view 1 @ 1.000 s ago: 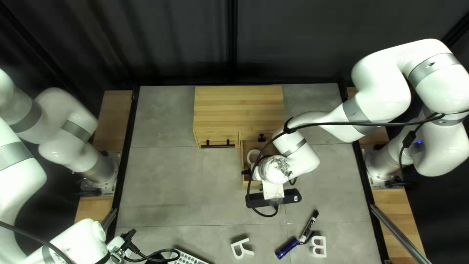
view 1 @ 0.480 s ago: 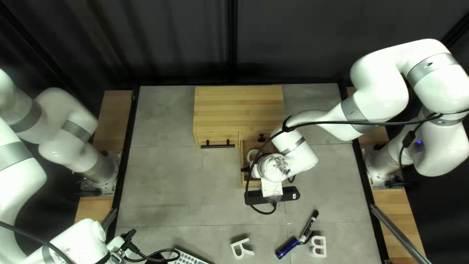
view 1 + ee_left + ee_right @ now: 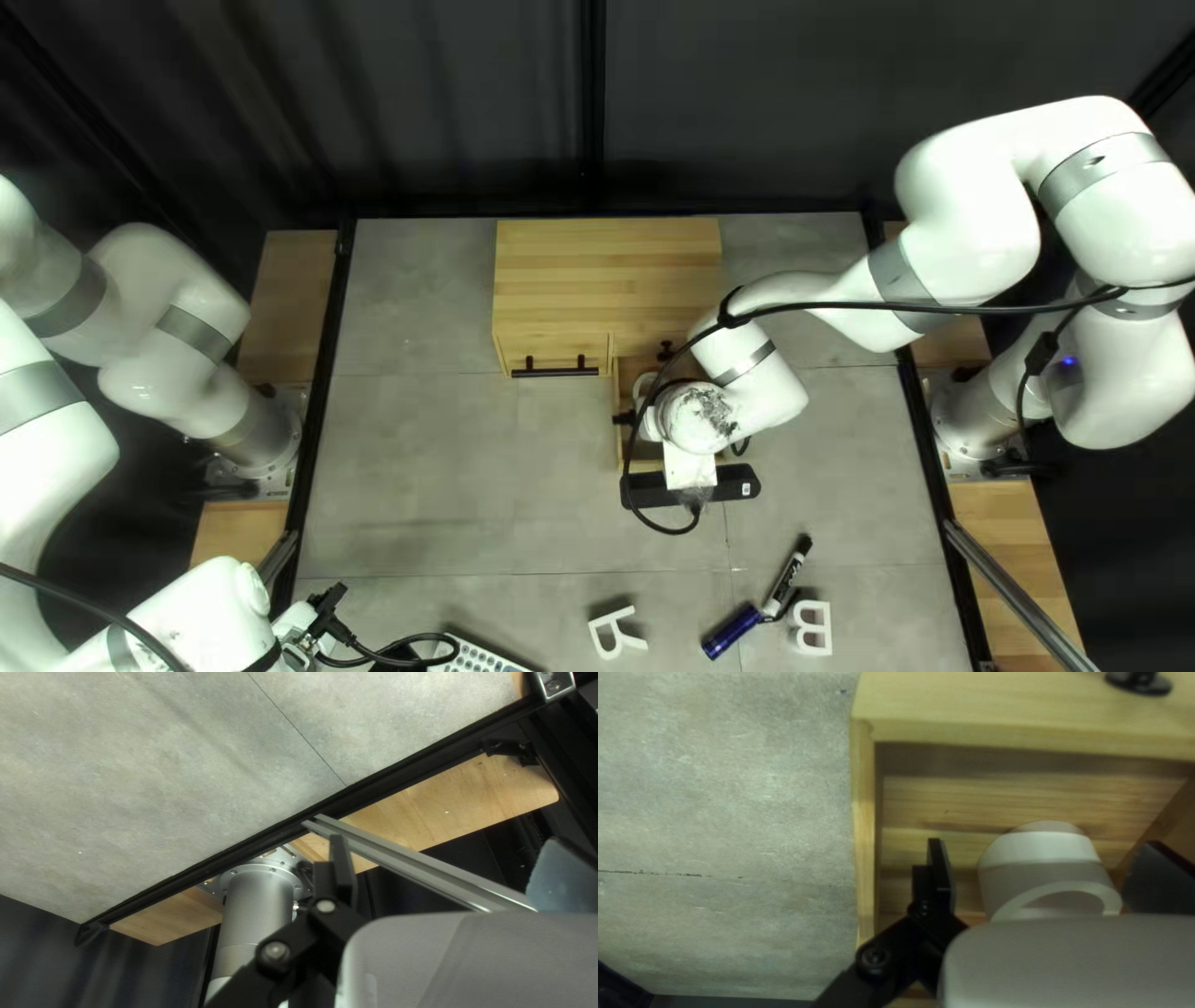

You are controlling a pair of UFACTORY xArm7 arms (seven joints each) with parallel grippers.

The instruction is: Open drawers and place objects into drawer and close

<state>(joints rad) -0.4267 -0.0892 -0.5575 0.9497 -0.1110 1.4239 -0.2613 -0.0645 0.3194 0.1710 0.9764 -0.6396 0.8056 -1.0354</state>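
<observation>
Right, here's the white hollow cylinder (image 3: 1038, 868), inside the pulled-out drawer (image 3: 863, 827): open end up towards my camera, its axis rising from the drawer floor, so it looks upright. Drawer walls box it in; the drawer front carries a black knob (image 3: 1140, 683), and in the top left view my right arm (image 3: 753, 380) covers part of the compartment. Behind is the wooden cabinet (image 3: 606, 274), its neighbouring drawer (image 3: 560, 349) closed, with a black bar handle (image 3: 557, 371). Nearer the table's near edge lie a black-and-white marker (image 3: 787, 576), a blue cylindrical item (image 3: 731, 632) and two white letter cutouts (image 3: 618, 632). Now my right gripper (image 3: 623, 420): fingers apart, cylinder between them, a gap showing on one side; whether the other finger touches, I can't tell. My left gripper (image 3: 329, 605) has its fingers apart too, nothing between them, over by my left arm's base (image 3: 258, 905)
</observation>
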